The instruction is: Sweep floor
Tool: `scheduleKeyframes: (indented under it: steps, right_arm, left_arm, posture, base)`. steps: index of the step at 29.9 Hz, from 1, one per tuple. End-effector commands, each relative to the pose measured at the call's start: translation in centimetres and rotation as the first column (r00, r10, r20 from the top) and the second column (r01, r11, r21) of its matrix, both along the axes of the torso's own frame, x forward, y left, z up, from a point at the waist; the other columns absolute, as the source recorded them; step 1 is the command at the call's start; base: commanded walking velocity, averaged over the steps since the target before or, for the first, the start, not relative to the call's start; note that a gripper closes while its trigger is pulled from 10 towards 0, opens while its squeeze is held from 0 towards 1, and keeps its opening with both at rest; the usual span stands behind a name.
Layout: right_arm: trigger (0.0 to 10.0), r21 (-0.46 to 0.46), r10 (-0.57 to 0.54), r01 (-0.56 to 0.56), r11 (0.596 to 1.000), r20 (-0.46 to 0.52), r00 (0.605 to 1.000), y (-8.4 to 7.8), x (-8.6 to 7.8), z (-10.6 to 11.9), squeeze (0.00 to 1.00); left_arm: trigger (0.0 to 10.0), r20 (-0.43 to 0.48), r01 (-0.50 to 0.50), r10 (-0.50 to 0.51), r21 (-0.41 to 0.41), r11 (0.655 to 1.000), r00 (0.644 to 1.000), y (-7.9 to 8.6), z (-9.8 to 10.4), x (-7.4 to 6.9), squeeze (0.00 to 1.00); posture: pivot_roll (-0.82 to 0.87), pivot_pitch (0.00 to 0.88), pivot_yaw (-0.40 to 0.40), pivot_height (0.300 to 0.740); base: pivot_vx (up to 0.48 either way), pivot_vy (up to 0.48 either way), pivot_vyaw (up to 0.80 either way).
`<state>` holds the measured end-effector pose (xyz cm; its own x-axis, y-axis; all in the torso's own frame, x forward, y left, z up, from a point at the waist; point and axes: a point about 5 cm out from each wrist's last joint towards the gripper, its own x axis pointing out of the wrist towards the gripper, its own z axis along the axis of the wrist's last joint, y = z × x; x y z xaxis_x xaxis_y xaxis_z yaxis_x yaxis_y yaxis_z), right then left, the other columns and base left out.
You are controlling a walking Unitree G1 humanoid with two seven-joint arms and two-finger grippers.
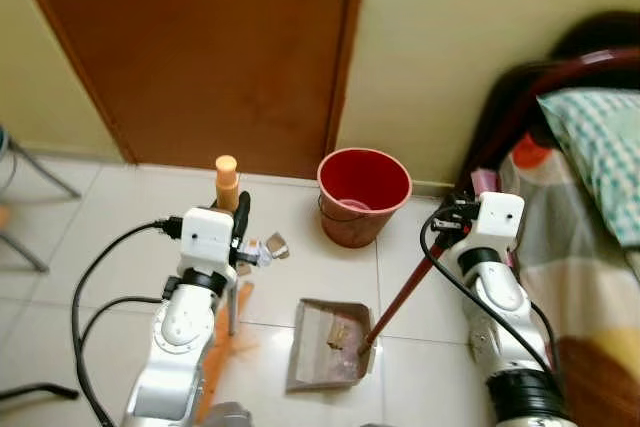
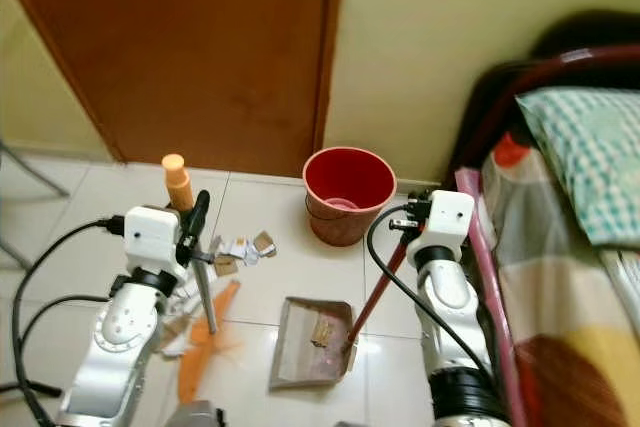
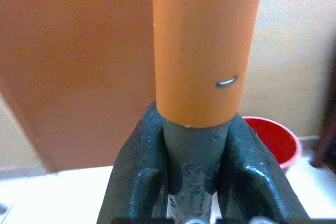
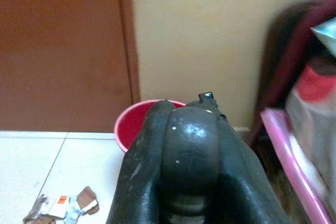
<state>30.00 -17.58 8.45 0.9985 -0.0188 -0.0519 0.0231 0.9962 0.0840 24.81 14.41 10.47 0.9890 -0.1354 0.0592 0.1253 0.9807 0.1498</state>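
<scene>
My left gripper is shut on the broom handle, an orange-capped grey pole whose orange bristles rest on the tiled floor below. In the left wrist view the fingers clamp the grey pole under the orange cap. My right gripper is shut on the dark red handle of the brown dustpan, which lies flat on the floor with a few scraps inside. Paper litter lies just right of the broom. The right wrist view shows the fingers closed around the handle top.
A red bucket stands against the wall beyond the dustpan. A brown door fills the back left. A bed with a checked pillow and dark red frame lies at the right. Chair legs stand at the far left.
</scene>
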Motion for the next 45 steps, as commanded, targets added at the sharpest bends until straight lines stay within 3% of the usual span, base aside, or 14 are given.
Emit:
scheduleKeyframes:
  steps: [1, 14, 26, 31, 38, 45]
  right_arm:
    - [10.0, -0.009, -0.031, 0.031, 0.999, 0.011, 0.999, -1.0, -0.3, 0.2, 0.00]
    - [10.0, -0.018, -0.020, 0.020, 1.000, 0.014, 1.000, -0.9, -0.4, 0.4, 0.00]
    - [10.0, 0.000, -0.036, 0.036, 0.999, 0.039, 0.999, -1.2, -0.6, 1.1, 0.00]
    - [10.0, 0.039, -0.019, 0.016, 0.999, 0.090, 0.996, -0.9, -0.2, 2.9, 0.00]
    - [10.0, 0.119, 0.053, -0.074, 0.990, 0.171, 0.984, 0.1, 1.3, 6.9, 0.00]
    - [10.0, 0.168, 0.151, -0.198, 0.966, 0.255, 0.955, 2.0, 2.7, 10.9, 0.00]
  left_arm:
    - [10.0, 0.031, 0.012, -0.012, 0.002, 1.000, 0.999, -0.4, 0.7, 0.1, 0.00]
    - [10.0, 0.044, 0.001, -0.001, -0.012, 1.000, 0.999, -0.2, 1.4, 0.1, 0.00]
    - [10.0, 0.001, -0.008, 0.008, -0.008, 1.000, 1.000, 0.3, 0.3, -0.6, 0.00]
    - [10.0, -0.019, -0.041, 0.042, 0.010, 0.999, 0.999, 1.0, -0.3, -0.9, 0.00]
    - [10.0, -0.078, -0.183, 0.187, 0.058, 0.981, 0.979, 3.2, -1.9, -1.3, 0.00]
    - [10.0, -0.086, -0.198, 0.201, 0.048, 0.979, 0.976, 3.2, -2.1, -1.3, 0.00]
  posture:
    - [0.05, 0.088, -0.079, 0.740]
    - [0.04, 0.120, -0.079, 0.740]
    - [0.04, 0.088, -0.064, 0.740]
    - [0.04, 0.080, -0.060, 0.740]
    - [0.03, 0.073, -0.056, 0.740]
    - [0.03, 0.072, -0.064, 0.740]
  base:
    - [0.322, -0.281, 0.00]
    - [0.160, -0.128, 0.00]
    - [0.000, 0.000, 0.00]
    - [0.000, 0.000, 0.00]
    - [0.000, 0.000, 0.00]
    - [0.000, 0.000, 0.00]
